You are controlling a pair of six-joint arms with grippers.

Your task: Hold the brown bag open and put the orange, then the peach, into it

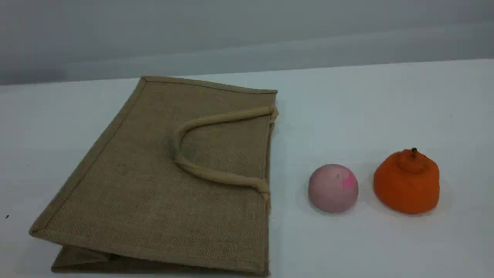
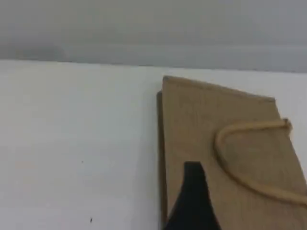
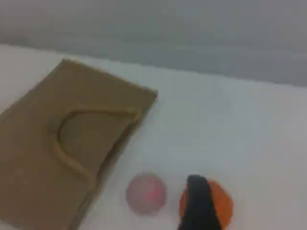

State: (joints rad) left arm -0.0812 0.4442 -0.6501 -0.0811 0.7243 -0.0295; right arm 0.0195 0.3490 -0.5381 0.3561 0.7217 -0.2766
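The brown bag (image 1: 173,181) lies flat and closed on the table's left half, its mouth edge facing right. One beige handle (image 1: 231,115) rests looped on top of it. Right of the bag sits the pale pink peach (image 1: 332,188), and further right the orange (image 1: 407,183) stands with its knob up. Neither arm shows in the scene view. In the left wrist view one black fingertip (image 2: 193,191) hovers over the bag (image 2: 249,167). In the right wrist view a black fingertip (image 3: 199,203) hangs in front of the orange (image 3: 224,203), with the peach (image 3: 146,193) to its left. Nothing is gripped.
The white table (image 1: 347,116) runs back to a grey wall. The bag's folded bottom gusset (image 1: 88,262) shows at the front left, close to the scene view's bottom edge. A hand's width of bare table separates the bag's mouth from the peach.
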